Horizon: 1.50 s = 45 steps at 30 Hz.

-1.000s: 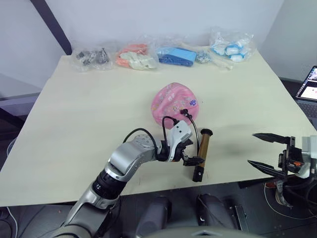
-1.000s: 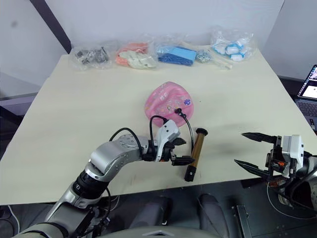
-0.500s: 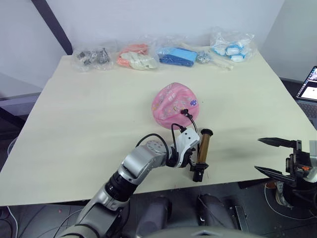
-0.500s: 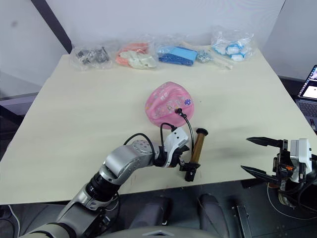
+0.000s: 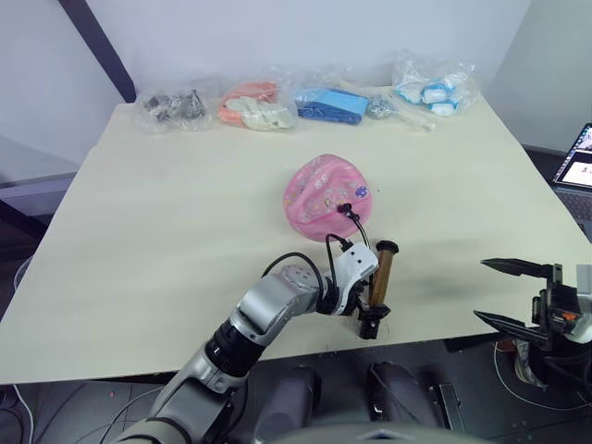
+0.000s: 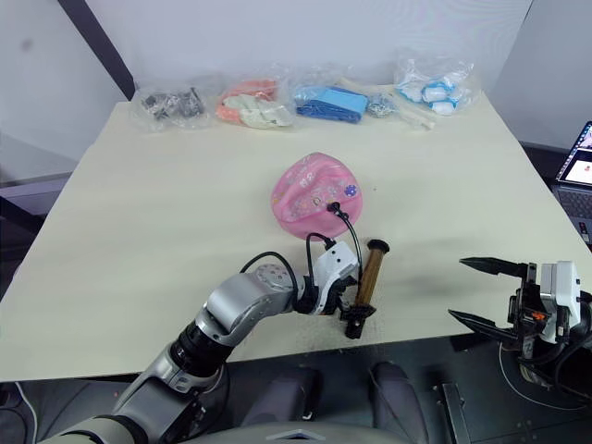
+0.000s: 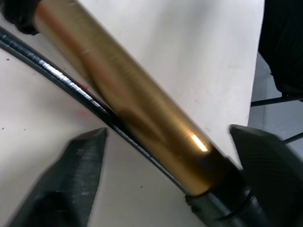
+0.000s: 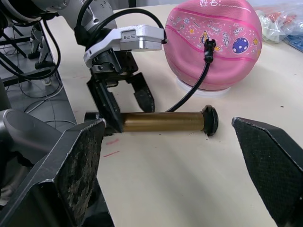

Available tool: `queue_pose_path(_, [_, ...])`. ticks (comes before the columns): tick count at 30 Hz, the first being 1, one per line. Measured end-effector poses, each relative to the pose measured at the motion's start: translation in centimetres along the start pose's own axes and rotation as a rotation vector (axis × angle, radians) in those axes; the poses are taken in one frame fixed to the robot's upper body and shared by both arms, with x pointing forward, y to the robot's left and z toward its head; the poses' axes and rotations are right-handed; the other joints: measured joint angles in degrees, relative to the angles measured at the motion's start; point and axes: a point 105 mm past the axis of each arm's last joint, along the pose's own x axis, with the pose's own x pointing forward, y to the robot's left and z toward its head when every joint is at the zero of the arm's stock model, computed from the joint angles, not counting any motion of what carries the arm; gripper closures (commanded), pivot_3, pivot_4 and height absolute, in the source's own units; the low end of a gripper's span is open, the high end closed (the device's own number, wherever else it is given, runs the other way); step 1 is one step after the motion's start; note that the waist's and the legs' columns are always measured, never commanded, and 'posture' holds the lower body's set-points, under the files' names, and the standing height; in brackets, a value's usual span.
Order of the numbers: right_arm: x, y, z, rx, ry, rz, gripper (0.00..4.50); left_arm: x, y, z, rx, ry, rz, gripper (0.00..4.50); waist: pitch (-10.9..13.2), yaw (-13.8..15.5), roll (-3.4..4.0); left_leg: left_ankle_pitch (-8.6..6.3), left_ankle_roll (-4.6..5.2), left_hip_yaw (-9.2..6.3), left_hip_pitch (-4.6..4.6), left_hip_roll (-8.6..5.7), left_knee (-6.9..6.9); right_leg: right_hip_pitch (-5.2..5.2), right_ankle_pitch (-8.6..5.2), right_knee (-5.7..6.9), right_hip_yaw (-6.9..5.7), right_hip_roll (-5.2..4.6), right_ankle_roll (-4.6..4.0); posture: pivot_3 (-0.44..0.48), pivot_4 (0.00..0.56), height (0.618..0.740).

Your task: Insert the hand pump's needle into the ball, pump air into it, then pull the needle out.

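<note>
A: Pink rubber against pale wood: from the head camera, the ball (image 5: 326,196) sits mid-table (image 5: 139,213), a black hose (image 5: 356,228) running from the fitting (image 5: 344,207) plugged into its near face down to the pump (image 5: 377,287). The needle itself is too small to make out.

B: And the pump?

A: It lies flat just near and right of the ball, close to the table's near edge. The left gripper (image 5: 365,310) is at its near end, fingers spread to either side of the barrel. The right gripper (image 5: 504,294) hangs well to the right, off the table's near right corner, fingers wide apart, holding nothing. Plastic bags (image 5: 259,104) line the far edge.

B: The left wrist camera?

A: The bronze barrel (image 7: 128,99) crosses between the two black fingertips (image 7: 78,165), the hose beside it. I cannot tell whether the fingers touch it.

B: The right wrist camera?

A: Its own fingers (image 8: 75,161) stand wide, framing the pump on the table, the left gripper straddling one end, and the ball beyond on a small white ring (image 8: 196,90).
</note>
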Motion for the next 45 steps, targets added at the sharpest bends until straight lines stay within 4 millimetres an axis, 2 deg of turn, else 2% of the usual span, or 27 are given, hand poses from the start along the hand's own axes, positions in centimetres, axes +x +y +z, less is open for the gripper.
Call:
queue_pose_path(3, [0.0, 0.0, 0.0, -0.002, -0.001, 0.000, 0.00, -0.3, 0.5, -0.3, 0.004, 0.010, 0.018, 3.28, 0.00, 0.00, 0.00, 0.01, -0.01, 0.00, 0.01, 0.00, 0.00, 0.00, 0.00, 0.00, 0.00, 0.01, 0.00, 0.000, 0.150, 0.740])
queue_pose_path(4, [0.0, 0.0, 0.0, -0.003, -0.001, 0.000, 0.00, -0.3, 0.5, -0.3, 0.006, 0.011, 0.020, 3.50, 0.00, 0.01, 0.00, 0.01, -0.02, 0.00, 0.01, 0.00, 0.00, 0.00, 0.00, 0.00, 0.00, 0.01, -0.01, 0.000, 0.150, 0.740])
queue_pose_path(13, [0.3, -0.2, 0.2, -0.016, -0.018, -0.007, 0.00, -1.2, 1.1, -0.4, 0.035, 0.015, 0.000, 3.50, 0.00, -0.03, 0.01, 0.03, -0.04, 0.00, 0.01, 0.01, 0.00, -0.01, 0.00, 0.00, 0.00, 0.01, -0.01, 0.000, 0.150, 0.740])
queue_pose_path(22, [2.0, -0.8, 1.8, -0.004, -0.106, -0.060, 0.00, -4.0, 2.3, 1.6, 0.124, -0.121, -0.054, 3.50, -0.01, 0.01, 0.02, 0.08, -0.13, -0.02, -0.02, 0.01, 0.00, -0.02, 0.01, -0.01, 0.00, -0.04, -0.03, 0.000, 0.150, 0.740])
queue_pose_path(26, [3.5, -1.0, 2.2, 0.062, -0.152, -0.098, 0.00, -4.9, 2.3, 2.6, 0.172, -0.194, -0.084, 3.50, -0.01, 0.01, 0.01, 0.09, -0.15, -0.02, -0.05, 0.02, 0.00, -0.05, 0.01, -0.02, 0.02, -0.08, -0.03, 0.000, 0.150, 0.740])
queue_pose_path(31, [7.2, -1.8, 3.6, 0.230, -0.254, -0.188, 0.00, -6.7, 2.3, 4.1, 0.236, -0.374, -0.126, 3.50, -0.01, -0.03, 0.01, 0.00, -0.04, 0.02, -0.03, 0.16, -0.01, -0.10, 0.03, -0.01, 0.11, -0.08, -0.05, 0.000, 0.150, 0.740])
queue_pose_path(33, [8.2, -2.4, 4.1, 0.292, -0.288, -0.230, 0.00, -7.0, 2.3, 4.0, 0.229, -0.413, -0.131, 3.50, -0.01, -0.01, 0.02, 0.01, -0.04, 0.04, -0.04, 0.15, 0.00, -0.10, 0.03, -0.01, 0.12, -0.07, -0.06, 0.000, 0.150, 0.740])
queue_pose_path(39, [11.0, -2.9, 5.8, 0.475, -0.329, -0.259, 0.00, -7.0, 2.6, 3.2, 0.192, -0.472, -0.128, 3.50, -0.01, -0.01, 0.01, 0.00, -0.03, 0.03, -0.08, 0.11, 0.00, -0.12, 0.03, -0.03, 0.08, -0.05, -0.07, 0.000, 0.150, 0.740])
queue_pose_path(45, [12.6, -2.4, 6.1, 0.596, -0.304, -0.230, 0.00, -6.9, 2.5, 3.7, 0.199, -0.527, -0.133, 3.50, -0.01, -0.08, 0.01, -0.08, 0.12, 0.03, -0.08, 0.07, 0.00, -0.12, 0.03, -0.04, 0.04, 0.00, -0.06, 0.000, 0.150, 0.740])
